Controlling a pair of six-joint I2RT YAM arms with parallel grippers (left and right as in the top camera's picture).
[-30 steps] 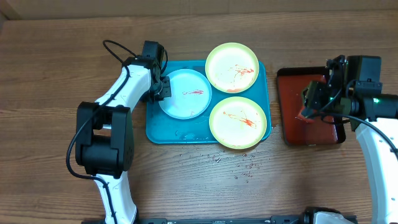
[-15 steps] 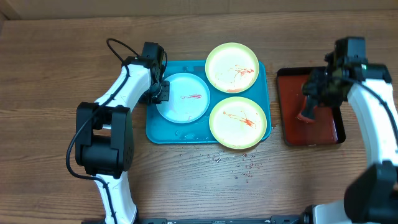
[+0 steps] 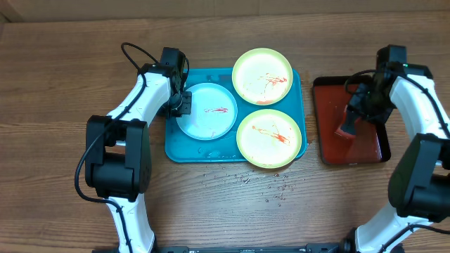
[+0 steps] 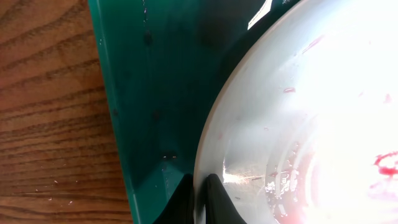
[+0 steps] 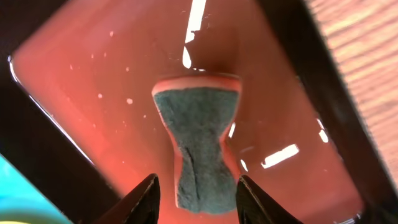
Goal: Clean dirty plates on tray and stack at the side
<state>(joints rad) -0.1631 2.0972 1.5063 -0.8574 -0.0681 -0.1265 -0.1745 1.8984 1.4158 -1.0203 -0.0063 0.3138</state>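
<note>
Since one second ago: the right arm has swung round, with its wrist now toward the far edge of the dark red tray. The right gripper has come down over the sponge. The light blue plate has shifted slightly toward the left and near side of the turquoise tray.

Left gripper: jaws closed tight on the left rim of the light blue plate. In the wrist view the two fingertips meet at the rim with no gap showing. The plate lies in the left half of the turquoise tray, with a small red smear right of its centre.

Right gripper: jaws partly apart, straddling the near end of the sponge. In the wrist view one finger stands left of the sponge with a thin strip of tray showing between them. The other finger sits just beside its right edge. No firm grip can be seen. The sponge is waisted, with a grey-green scouring face and an orange body, and lies flat on the wet floor of the dark red tray.

Other plates: the far yellow-green plate sits at the far right corner of the turquoise tray. The near yellow-green plate sits at the near right corner, overhanging the rim. Both have red streaks.

Table: wood grain, with small dark specks in front of the turquoise tray. The dark red tray is close beside it, to the right.
</note>
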